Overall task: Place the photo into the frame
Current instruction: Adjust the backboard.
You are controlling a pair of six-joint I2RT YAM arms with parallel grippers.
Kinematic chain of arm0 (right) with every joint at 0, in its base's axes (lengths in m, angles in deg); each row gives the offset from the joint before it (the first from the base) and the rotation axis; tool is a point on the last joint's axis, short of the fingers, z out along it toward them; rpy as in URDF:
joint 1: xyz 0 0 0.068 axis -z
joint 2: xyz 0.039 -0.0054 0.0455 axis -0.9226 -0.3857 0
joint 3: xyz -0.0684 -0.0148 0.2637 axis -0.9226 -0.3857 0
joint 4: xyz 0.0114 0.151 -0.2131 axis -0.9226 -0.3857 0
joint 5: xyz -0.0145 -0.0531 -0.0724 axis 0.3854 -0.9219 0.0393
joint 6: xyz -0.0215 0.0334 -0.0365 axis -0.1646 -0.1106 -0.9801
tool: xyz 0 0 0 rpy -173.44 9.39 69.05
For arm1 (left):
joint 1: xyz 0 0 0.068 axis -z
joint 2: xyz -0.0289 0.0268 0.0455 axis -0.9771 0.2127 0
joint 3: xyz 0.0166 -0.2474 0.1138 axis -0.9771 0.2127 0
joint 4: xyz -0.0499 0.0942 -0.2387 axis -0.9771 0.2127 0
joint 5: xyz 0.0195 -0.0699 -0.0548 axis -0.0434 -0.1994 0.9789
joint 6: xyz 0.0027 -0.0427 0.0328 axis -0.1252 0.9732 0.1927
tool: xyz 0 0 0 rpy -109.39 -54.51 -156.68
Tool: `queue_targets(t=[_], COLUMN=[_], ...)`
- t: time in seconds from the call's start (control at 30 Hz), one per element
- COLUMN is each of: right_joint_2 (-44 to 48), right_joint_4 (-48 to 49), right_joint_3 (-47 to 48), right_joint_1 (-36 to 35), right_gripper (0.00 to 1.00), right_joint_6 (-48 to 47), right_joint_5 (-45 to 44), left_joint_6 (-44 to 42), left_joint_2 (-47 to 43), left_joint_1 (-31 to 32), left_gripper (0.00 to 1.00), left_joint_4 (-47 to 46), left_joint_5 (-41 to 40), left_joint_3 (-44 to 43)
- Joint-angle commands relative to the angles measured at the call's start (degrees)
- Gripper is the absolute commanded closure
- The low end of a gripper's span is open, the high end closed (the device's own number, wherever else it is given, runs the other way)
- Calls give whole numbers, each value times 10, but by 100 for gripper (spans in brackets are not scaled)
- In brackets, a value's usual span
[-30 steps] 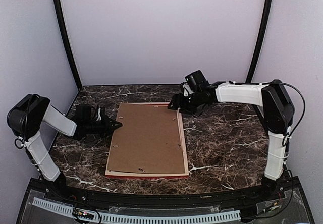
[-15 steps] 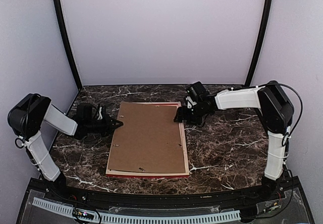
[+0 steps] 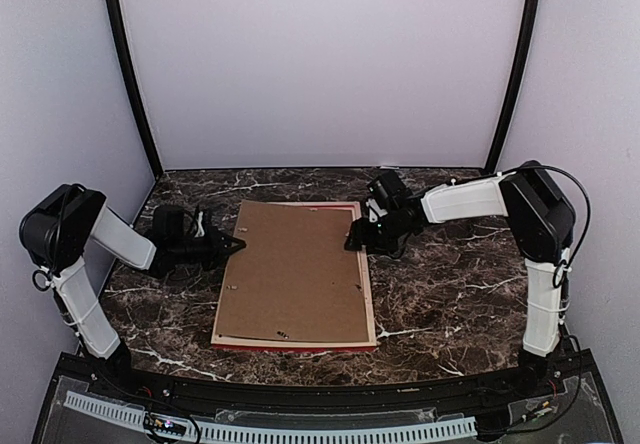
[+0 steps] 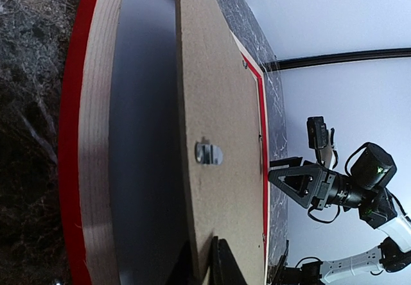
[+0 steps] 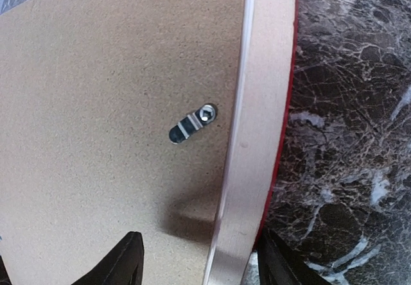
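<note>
The frame [image 3: 368, 304] lies face down on the marble table, pale wood back up, red edge showing. The brown backing board [image 3: 292, 274] rests in it. My left gripper [image 3: 236, 244] is shut on the board's left edge, which it holds raised off the frame rail [image 4: 96, 137]; in the left wrist view the gripper [image 4: 207, 253] pinches the board [image 4: 225, 105]. My right gripper [image 3: 353, 236] hangs open low over the frame's right rail [image 5: 257, 105] near the far corner, and its fingers [image 5: 125, 262] straddle rail and board edge. The photo is hidden.
Small metal turn clips [image 5: 192, 123] sit along the board's edges. The dark marble table [image 3: 450, 284] is bare to the right of the frame. Purple walls and black corner posts [image 3: 130, 74] close in the back and sides.
My right gripper has come down from above the frame's far right corner to the right rail, its jaws narrowing slightly. The left gripper still holds the board.
</note>
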Motion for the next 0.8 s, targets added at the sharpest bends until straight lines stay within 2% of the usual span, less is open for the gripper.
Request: queue_targets(t=[0.0, 0.4, 0.77], right_joint_2=[-13, -13, -10], right_joint_4=[12, 7, 4], right_joint_3=[-10, -10, -12], right_joint_1=[-1, 3, 8], right_gripper=[41, 57, 66], right_joint_6=[-7, -24, -36], right_joint_5=[2, -4, -2], left_joint_6=[-34, -24, -23], left_joint_2=[16, 22, 28], left_joint_1=[4, 4, 4], left_gripper=[100, 100, 100], left_joint_4=[11, -24, -31], left_joint_5=[-66, -66, -74], left_joint_3=[1, -8, -18])
